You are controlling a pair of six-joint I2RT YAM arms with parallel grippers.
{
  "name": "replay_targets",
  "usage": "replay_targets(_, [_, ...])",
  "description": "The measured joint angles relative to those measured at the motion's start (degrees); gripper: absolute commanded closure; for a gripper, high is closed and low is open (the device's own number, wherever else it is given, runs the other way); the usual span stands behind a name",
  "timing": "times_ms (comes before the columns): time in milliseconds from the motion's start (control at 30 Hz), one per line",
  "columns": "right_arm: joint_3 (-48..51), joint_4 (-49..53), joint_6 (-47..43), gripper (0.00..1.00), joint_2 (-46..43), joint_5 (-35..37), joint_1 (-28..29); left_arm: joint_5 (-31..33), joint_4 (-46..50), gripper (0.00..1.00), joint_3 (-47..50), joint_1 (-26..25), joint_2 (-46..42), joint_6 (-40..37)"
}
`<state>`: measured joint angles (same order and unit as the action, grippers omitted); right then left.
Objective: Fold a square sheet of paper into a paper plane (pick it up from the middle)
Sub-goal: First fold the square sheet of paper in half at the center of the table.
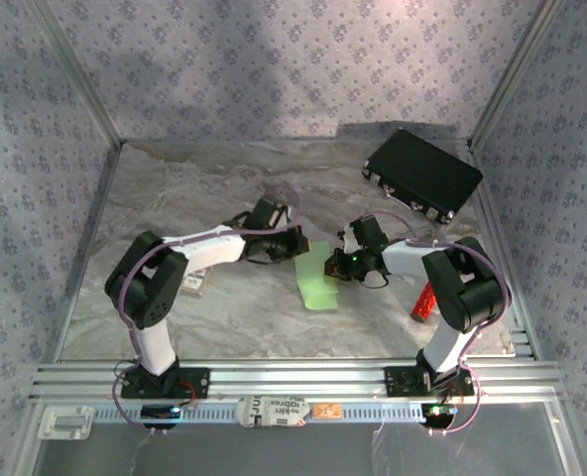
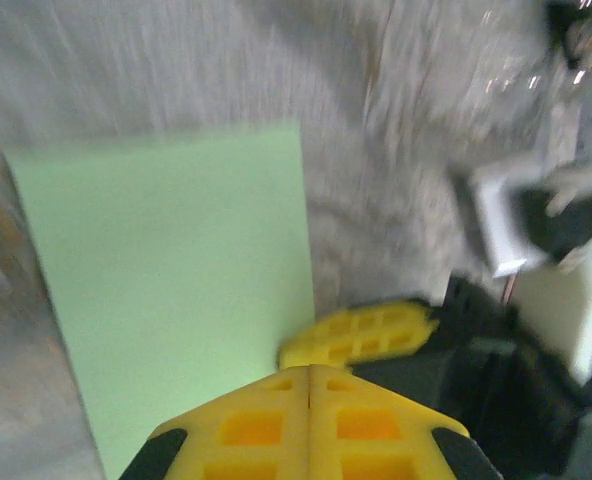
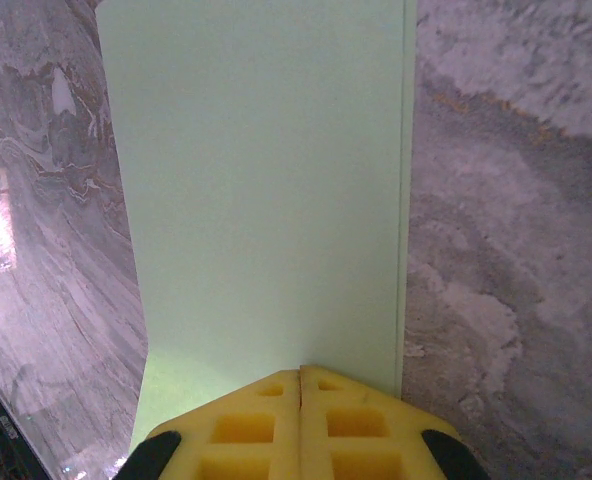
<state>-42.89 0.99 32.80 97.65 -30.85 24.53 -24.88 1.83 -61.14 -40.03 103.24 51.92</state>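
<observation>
two layers of pale green show along one edge of the sheet of paper (image 3: pixel 266 180) in the right wrist view, so it looks folded once into a rectangle. it lies flat on the marbled desk (image 1: pixel 224 307) between the two arms, well apart from the black case (image 1: pixel 422 174) at the far right and the red cylinder (image 1: pixel 424 300) beside the right arm.

it is thin, light stuff. it will likely slide on the smooth desk under a sideways push, flop when lifted, and keep any crease pressed into it. with almost no thickness to get under, the edge where the layers sit slightly offset, near its middle, seems the best place to pinch while the other gripper pins the sheet down.

the left gripper (image 2: pixel 309 372) is closed, pads meeting with nothing between them, raised above the paper's edge. the right gripper (image 3: pixel 301 372) is closed and empty too, its tips at the near edge in its own view. from above, both arms reach forward and bend inward at the elbow, wrists pitched down, facing each other across the sheet.
</observation>
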Motion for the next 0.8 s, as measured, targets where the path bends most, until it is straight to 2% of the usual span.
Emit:
replay_targets(133, [0.07,-0.04,0.00,1.00,0.00,0.00,0.00,-2.05,-0.37,1.00,2.99,-2.49,0.07,2.86])
replay_targets(367, [0.33,-0.42,-0.02,1.00,-0.15,0.09,0.00,-3.48,-2.54,0.99,6.40,-2.47,0.07,4.79])
replay_targets(800, [0.37,-0.44,-0.02,1.00,-0.15,0.17,0.00,-4.46,-4.63,1.00,9.49,-2.49,2.40,3.39])
